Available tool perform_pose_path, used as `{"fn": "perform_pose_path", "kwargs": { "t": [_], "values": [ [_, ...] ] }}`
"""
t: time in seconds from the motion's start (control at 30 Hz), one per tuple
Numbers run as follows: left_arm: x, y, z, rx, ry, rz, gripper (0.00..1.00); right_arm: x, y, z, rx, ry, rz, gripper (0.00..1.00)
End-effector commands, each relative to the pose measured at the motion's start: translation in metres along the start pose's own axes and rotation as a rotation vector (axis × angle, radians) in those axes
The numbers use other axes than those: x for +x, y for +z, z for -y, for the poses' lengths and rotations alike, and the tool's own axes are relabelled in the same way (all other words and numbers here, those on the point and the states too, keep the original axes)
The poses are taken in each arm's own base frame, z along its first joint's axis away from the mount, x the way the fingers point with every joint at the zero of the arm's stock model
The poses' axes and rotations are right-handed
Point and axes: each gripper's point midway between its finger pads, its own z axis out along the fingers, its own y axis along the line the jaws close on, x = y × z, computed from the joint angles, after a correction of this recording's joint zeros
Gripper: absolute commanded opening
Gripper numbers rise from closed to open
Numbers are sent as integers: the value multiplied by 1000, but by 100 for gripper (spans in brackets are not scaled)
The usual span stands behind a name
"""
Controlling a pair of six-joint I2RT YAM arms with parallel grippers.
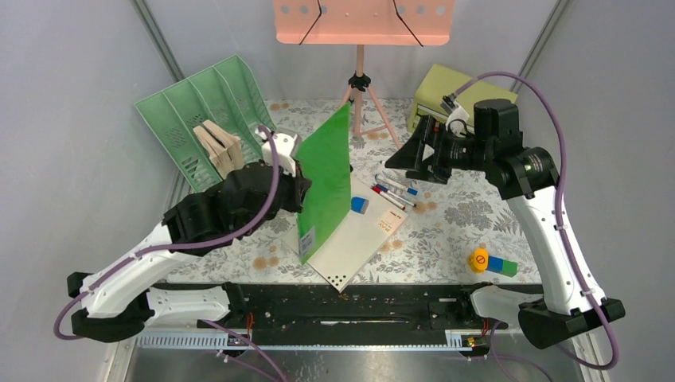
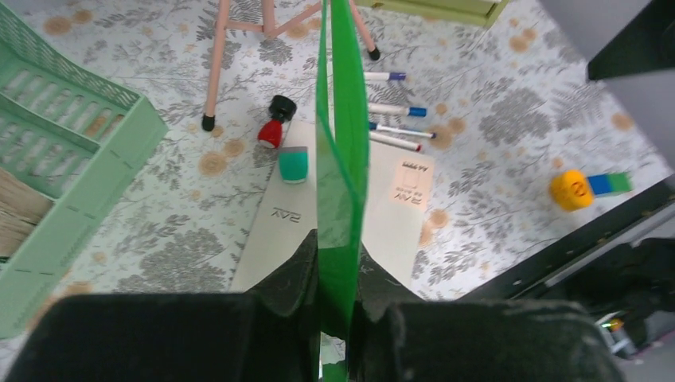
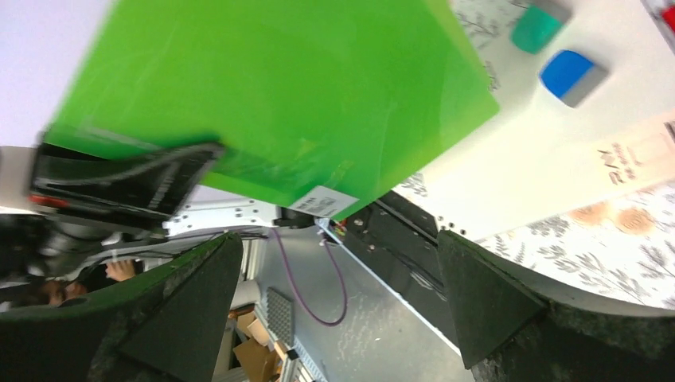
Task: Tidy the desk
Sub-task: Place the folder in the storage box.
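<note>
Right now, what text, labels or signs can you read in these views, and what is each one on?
"RAY": printed on the white board, upside down in the left wrist view.
"RAY": on the peach label on that board; its smaller lines are too small to read.
Red circle-with-bar sign: on the yellow block.
White sticker on the green folder: blurred, unreadable.

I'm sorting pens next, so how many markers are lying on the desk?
4 on the desk, in a row right of the green folder: a far marker, two blue-capped markers, and a red-capped marker at the white board's edge. The folder may hide others.
</note>
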Motion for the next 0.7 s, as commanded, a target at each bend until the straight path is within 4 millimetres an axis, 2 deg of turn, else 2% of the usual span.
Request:
{"fn": "perform_pose_path", "kwargs": {
  "t": [0.0, 0.13, 0.27, 0.43, 0.53, 0.67],
  "values": [
    [-30, -3, 18, 140, -220, 84, 0, 12, -5, 32, 49, -50, 1, 100],
    [-36, -4, 36, 294, -331, 76, 0, 19, 4, 49, 20, -44, -18, 99],
    [-42, -10, 50, 478, -449, 56, 0, 19, 12, 53, -36, -43, -38, 100],
    [-53, -19, 53, 698, -549, 91, 0, 19, 17, 60, -39, -60, -35, 99],
    [-59, -25, 52, 782, -564, 107, 0, 18, 17, 64, -28, -67, -30, 100],
    [-59, -31, 62, 924, -559, 92, 0, 13, 16, 74, 26, -65, -9, 99]
  ]
}}
